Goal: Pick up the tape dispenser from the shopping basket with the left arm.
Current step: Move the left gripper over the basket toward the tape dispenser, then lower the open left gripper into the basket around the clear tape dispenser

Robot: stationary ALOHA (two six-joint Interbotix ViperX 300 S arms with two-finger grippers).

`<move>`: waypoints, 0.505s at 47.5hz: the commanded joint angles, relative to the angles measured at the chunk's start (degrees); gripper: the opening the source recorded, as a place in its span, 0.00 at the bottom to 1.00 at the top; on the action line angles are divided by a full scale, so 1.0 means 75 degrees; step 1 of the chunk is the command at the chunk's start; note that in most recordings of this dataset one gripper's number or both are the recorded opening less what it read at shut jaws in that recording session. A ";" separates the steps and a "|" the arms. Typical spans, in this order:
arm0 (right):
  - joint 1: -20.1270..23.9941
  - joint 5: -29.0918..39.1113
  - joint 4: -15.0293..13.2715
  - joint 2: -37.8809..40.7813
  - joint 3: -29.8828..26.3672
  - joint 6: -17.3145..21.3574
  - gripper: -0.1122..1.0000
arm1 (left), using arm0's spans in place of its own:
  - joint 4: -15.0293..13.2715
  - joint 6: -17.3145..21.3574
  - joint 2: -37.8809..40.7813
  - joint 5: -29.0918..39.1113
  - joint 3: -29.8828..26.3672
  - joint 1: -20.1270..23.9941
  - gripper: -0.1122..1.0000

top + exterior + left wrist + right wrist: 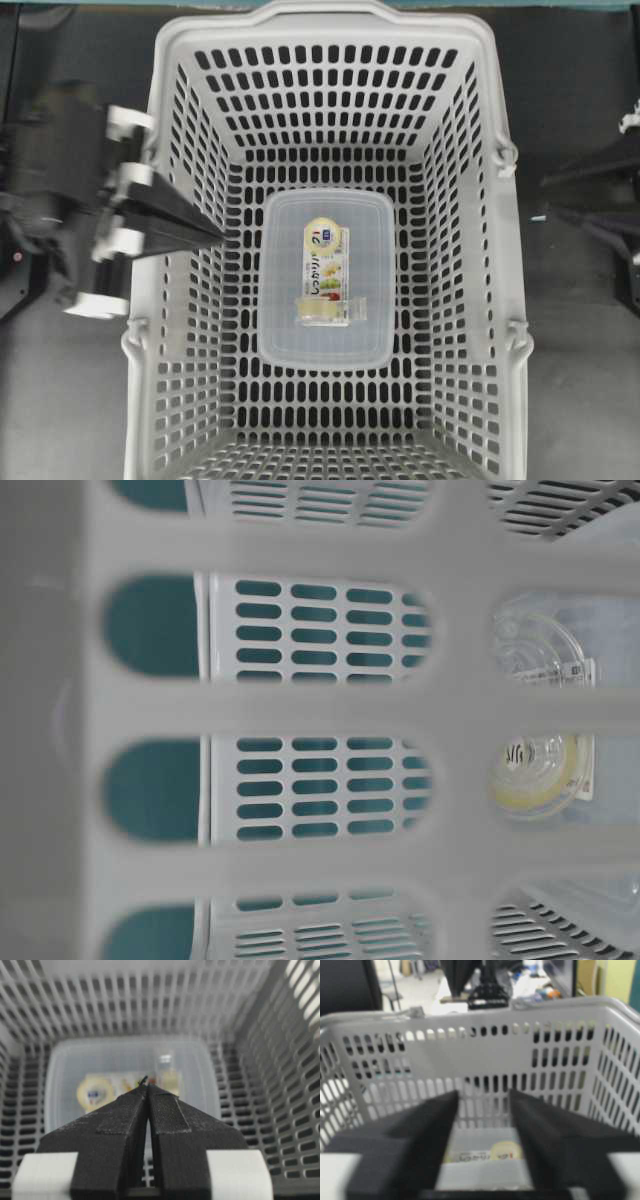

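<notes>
Tape dispenser (327,272) lies flat on a clear container (280,300), mid-floor of the basket (330,60). Left gripper (218,235) pressed together, empty, over the left wall. Right gripper (482,1110) spread, outside basket.

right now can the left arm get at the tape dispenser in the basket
Probably yes, once it opens. The tape dispenser lies uncovered on the clear container in the open-topped basket. The left tool, over the rim, points at it with nothing between, but is shut.
</notes>
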 commanded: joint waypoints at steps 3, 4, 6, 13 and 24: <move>-0.0023 0.0070 0.0023 -0.0012 -0.0176 0.0000 0.66 | 0.0023 -0.0047 0.0773 0.0504 -0.0820 -0.0035 0.10; -0.0023 0.0094 0.0023 -0.0023 -0.0176 0.0000 0.71 | 0.0023 -0.0035 0.0926 0.0609 -0.0961 -0.0035 0.10; -0.0023 0.0141 0.0023 -0.0035 -0.0188 0.0000 0.76 | 0.0023 0.0000 0.1148 0.0738 -0.1125 -0.0094 0.10; -0.0047 0.0188 0.0023 -0.0105 -0.0188 0.0000 0.74 | 0.0023 -0.0070 0.1898 0.1324 -0.1652 -0.0152 0.14; -0.0047 0.0188 0.0023 -0.0117 -0.0176 0.0000 0.73 | 0.0023 -0.0270 0.3035 0.2262 -0.2414 -0.0363 0.72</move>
